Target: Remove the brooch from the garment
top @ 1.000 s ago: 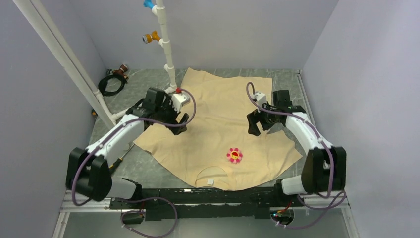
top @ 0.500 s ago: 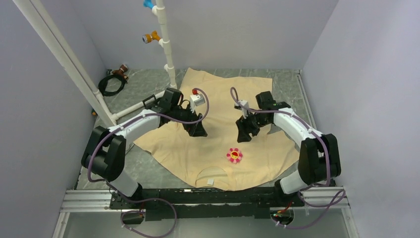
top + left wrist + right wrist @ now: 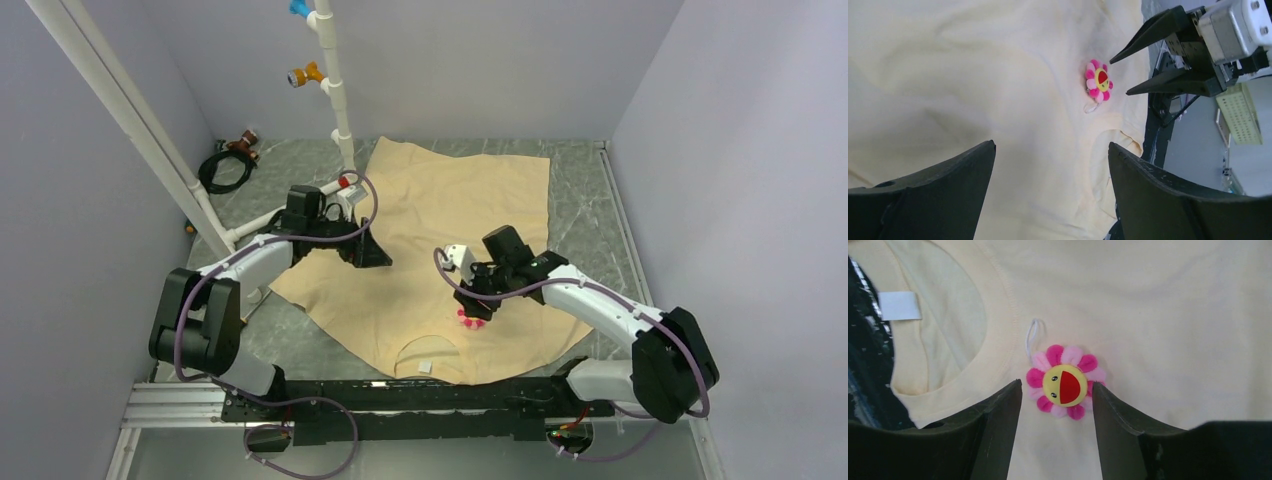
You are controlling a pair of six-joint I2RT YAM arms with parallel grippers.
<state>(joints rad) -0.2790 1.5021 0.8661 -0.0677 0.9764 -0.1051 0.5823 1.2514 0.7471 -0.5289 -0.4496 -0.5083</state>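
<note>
Beige cloth of the garment lies spread flat on the table, neckline toward the arm bases. Left gripper hangs over its left part, jaws apart, holding nothing. Right gripper, jaws also apart, straddles the brooch, which sits on the cloth just beside the neckline, near the white label.

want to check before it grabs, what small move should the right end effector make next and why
Probably lower the right end effector slightly, keeping it open. Its wrist view shows the brooch centred between the fingers, but the left wrist view suggests the tips hang above the garment, so closing now might miss.
</note>
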